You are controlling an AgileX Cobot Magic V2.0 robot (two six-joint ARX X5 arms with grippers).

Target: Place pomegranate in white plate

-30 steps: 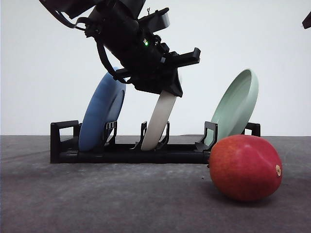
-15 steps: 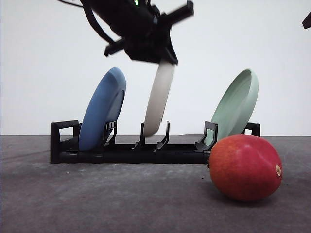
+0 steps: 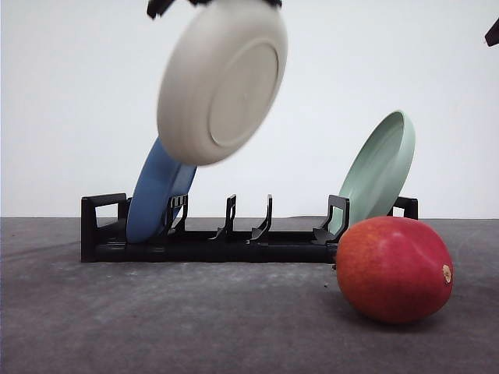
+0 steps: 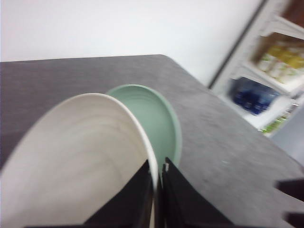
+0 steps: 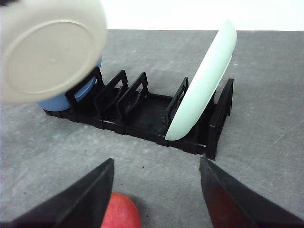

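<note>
Front view | white plate [image 3: 222, 82] now lifted clear of rack [image 3: 234, 241], pinched by L pincer [image 4: 156, 190] | R pincer [image 5: 156, 190] spread | pomegranate [image 3: 394, 269] untouched on surface [image 3: 156, 327], plate needs setting down first

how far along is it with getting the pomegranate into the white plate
Done: the white plate is out of the black rack, whose middle slots stand empty between the blue plate and the pale green plate.
In hand: the left gripper is shut on the plate's rim, holding it in the air.
Left: setting the plate down, then moving the pomegranate, which lies untouched on the table below the open right gripper.
</note>
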